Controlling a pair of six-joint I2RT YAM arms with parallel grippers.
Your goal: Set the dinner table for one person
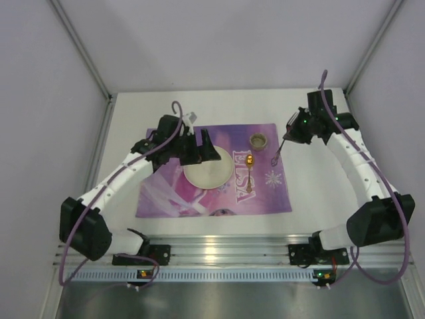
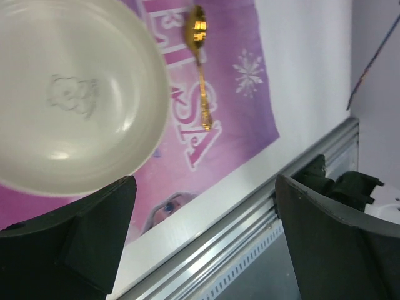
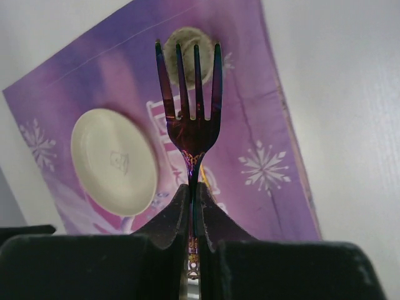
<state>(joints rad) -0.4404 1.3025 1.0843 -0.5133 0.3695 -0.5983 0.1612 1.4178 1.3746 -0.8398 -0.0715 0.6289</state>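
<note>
Dinner table (image 1: 226, 106), white, bears a purple placemat (image 1: 265, 196) between pale walls (image 1: 226, 40).

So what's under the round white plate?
The purple placemat is under the plate, and the mat lies flat on the white table. The bit of the mat's picture right beneath the plate is covered, so it cannot be seen.

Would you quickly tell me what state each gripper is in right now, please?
Left gripper: open, empty.
Right gripper: shut on the fork.
</note>
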